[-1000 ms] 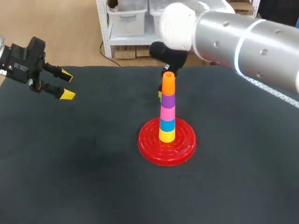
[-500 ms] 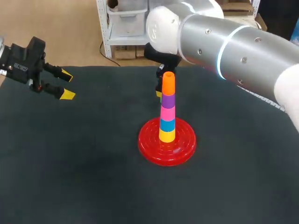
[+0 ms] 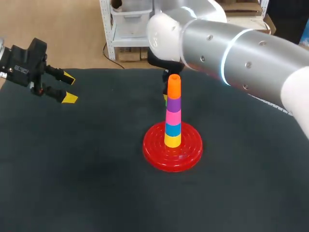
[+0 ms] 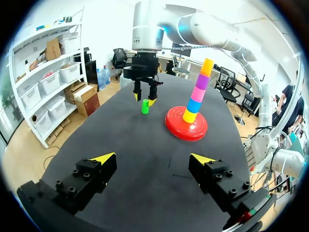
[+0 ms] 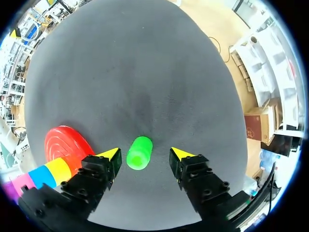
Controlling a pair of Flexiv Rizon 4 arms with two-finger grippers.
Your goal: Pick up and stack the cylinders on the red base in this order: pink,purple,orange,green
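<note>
The red base (image 3: 155, 151) sits near the middle of the dark counter (image 3: 72, 183). A tall stack stands on it. The yellow cylinder (image 3: 172, 140) is at the bottom, then the blue cylinder (image 3: 173, 128), the pink cylinder (image 3: 173, 116) and the purple cylinder (image 3: 173, 104). The orange cylinder (image 3: 174, 85) is on top. The green cylinder (image 5: 139, 152) stands by itself on the counter, near the base on its far side. The right arm (image 3: 231, 53) reaches over to it. The right end effector (image 5: 145, 153) hangs over the green cylinder with its fingers wide, one on each side, not touching it. The left end effector (image 3: 70, 89) is well apart from all this, by the left edge of the counter. It is wide too and holds nothing.
</note>
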